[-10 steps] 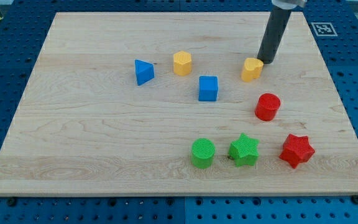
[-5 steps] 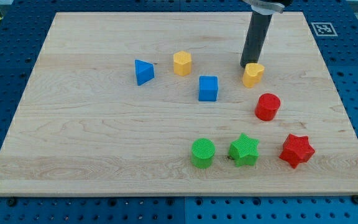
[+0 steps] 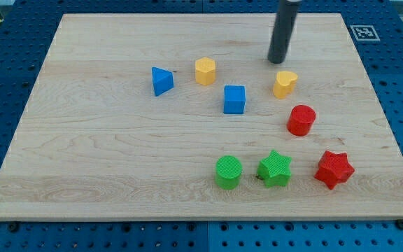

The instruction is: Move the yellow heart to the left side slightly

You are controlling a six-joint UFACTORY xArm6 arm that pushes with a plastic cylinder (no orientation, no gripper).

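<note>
The yellow heart point(image 3: 284, 82) lies on the wooden board point(image 3: 117, 140), right of centre in the upper half. My tip point(image 3: 277, 61) is just above the heart toward the view's top and slightly to its left, with a small gap between them. The rod rises out of the view's top edge.
A yellow hexagonal block point(image 3: 205, 71), a blue triangle point(image 3: 161, 80) and a blue cube point(image 3: 234, 99) lie left of the heart. A red cylinder point(image 3: 301, 120) lies below it. A green cylinder point(image 3: 228, 172), green star point(image 3: 274, 169) and red star point(image 3: 334, 169) lie lower down.
My tip has moved from the heart's upper right to its upper left and then toward the view's top, away from it. The heart has hardly shifted.
</note>
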